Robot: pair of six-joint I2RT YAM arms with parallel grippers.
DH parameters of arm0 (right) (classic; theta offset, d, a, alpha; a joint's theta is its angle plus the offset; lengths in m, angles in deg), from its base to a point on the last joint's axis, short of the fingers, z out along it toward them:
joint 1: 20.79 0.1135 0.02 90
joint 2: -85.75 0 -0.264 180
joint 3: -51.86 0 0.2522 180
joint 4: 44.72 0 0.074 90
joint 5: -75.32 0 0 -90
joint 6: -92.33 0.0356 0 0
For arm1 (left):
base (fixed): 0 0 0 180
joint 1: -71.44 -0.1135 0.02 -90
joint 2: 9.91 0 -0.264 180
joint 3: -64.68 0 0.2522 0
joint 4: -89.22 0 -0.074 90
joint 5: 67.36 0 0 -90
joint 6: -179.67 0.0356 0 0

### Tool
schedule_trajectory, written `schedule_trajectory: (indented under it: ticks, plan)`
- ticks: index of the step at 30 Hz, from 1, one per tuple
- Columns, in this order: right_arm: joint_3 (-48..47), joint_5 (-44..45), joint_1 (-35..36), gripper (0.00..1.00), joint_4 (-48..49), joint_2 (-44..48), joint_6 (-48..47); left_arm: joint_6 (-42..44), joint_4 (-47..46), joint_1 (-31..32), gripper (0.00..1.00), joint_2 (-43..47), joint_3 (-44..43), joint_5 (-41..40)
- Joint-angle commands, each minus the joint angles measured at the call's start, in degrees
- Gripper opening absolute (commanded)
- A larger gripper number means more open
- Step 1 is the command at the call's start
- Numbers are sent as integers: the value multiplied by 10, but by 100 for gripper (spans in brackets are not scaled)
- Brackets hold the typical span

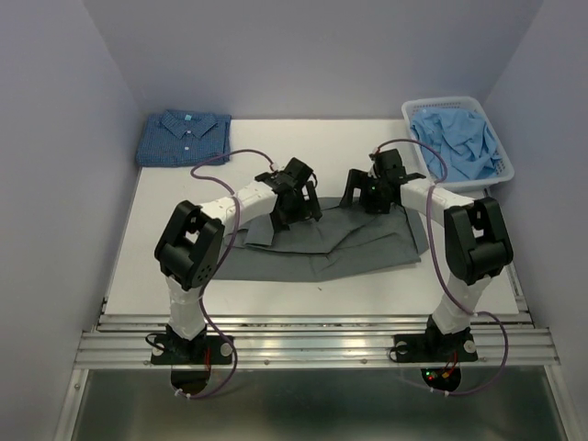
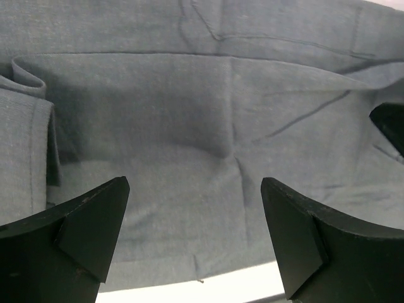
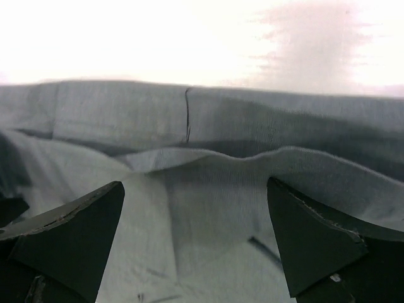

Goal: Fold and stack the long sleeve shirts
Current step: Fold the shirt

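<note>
Shirt (image 1: 367, 246) lies spread under left tool (image 2: 196, 243) and right tool (image 3: 196, 243), both open.

The grey shirt (image 1: 358, 243) is a plain slate-grey with no pattern; its seams show as thin darker lines. The check shirt (image 1: 184, 136) is dark blue in a fine check, with pale buttons. The basket (image 1: 439, 100) is white with a lattice wall, and the cloth (image 1: 459, 138) in it is light blue and plain. The table (image 1: 367, 287) is white. The left gripper (image 2: 194, 183) and right gripper (image 3: 195, 183) are matte black, and the cables (image 1: 216, 165) are purple.
</note>
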Motion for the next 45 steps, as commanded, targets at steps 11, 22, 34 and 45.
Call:
schedule_trajectory:
  ticks: [11, 22, 34, 45]
  plan:
    - [-38, 39, -1, 100, 38, -66, 0, -44, 29, -94, 99, 18, 83, -119]
    - [-27, 78, -1, 100, 26, -43, -19, -66, 114, -240, 99, 125, 144, -229]
    - [-56, 60, -1, 100, 1, -35, -44, -38, 166, -303, 99, 155, 52, -263]
    - [74, 54, -1, 100, -48, 176, 8, 67, 63, -190, 99, 111, 79, -122]
